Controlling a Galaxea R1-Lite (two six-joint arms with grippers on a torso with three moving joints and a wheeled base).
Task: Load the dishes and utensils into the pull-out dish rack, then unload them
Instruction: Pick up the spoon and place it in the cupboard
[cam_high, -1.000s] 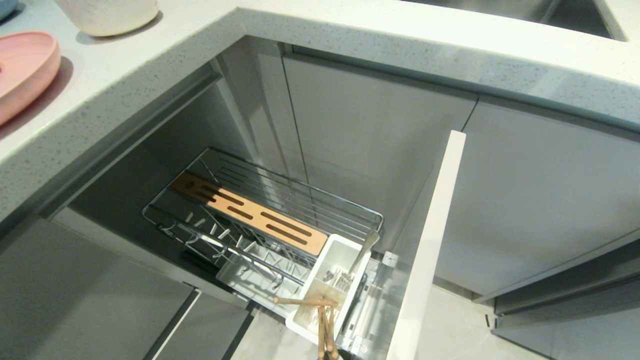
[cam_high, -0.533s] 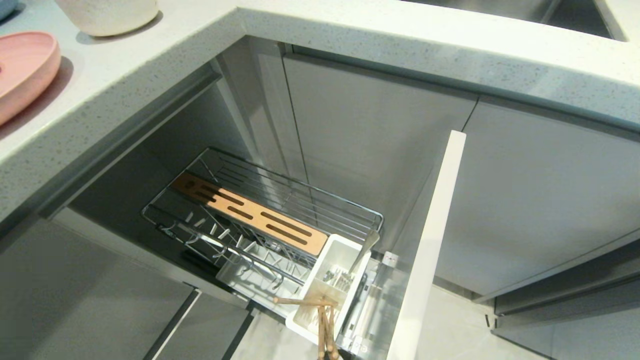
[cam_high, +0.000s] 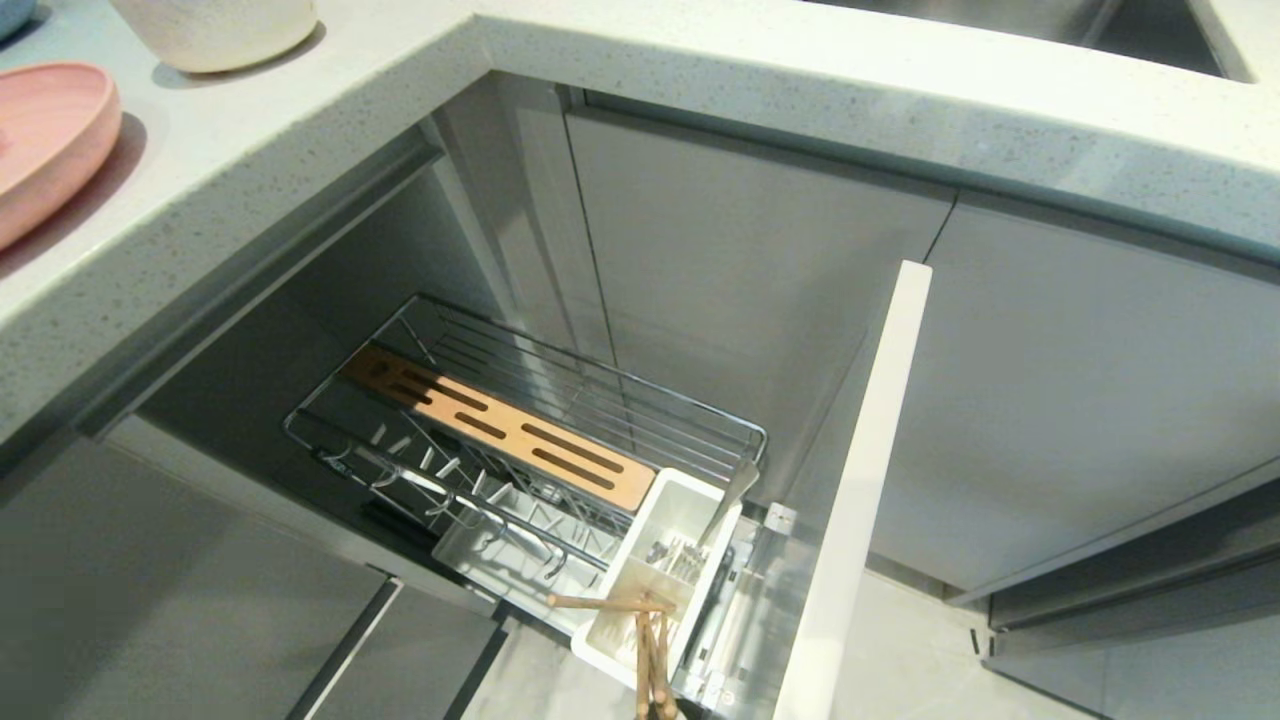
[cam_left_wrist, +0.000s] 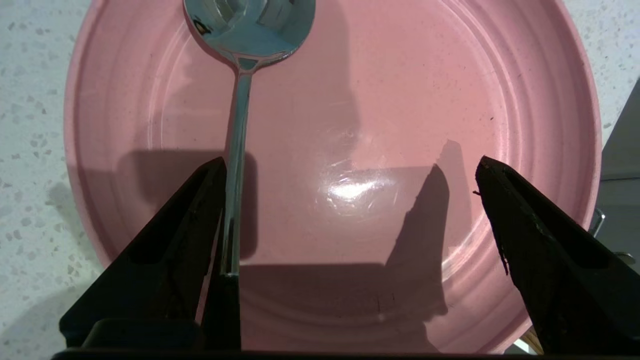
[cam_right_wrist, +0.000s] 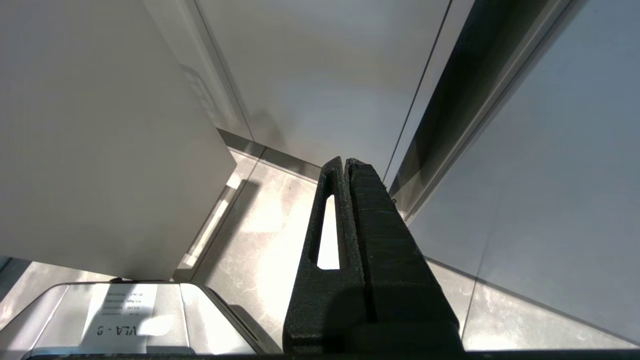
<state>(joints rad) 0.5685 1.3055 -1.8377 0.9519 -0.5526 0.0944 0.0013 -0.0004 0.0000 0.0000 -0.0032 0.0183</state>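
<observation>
Left end effector (cam_left_wrist: 350, 170) spread wide over the pink plate (cam_left_wrist: 425, 90)

Its fingers (cam_left_wrist: 540, 260) stand well apart, pointing down at the plate on the speckled table (cam_left_wrist: 30, 125). The metal spoon (cam_left_wrist: 240, 125) lies in the plate, handle right against one finger, not gripped. Right end effector (cam_right_wrist: 347, 165) is pressed together, parked low by the cabinet fronts. Off the plate, below the table edge, the dish rack (cam_high: 520, 430) is pulled out, chopsticks (cam_high: 650, 650) in its white tub (cam_high: 690, 495).

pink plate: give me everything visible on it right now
The pink plate is large, round and shallow, glossy with faint concentric rings and a raised rim. It sits flat on the speckled pale counter, upright and whole. A shiny metal spoon lies inside it. The open left claw hovers over it, one finger beside the spoon handle. In the head view only its edge shows at far left.
</observation>
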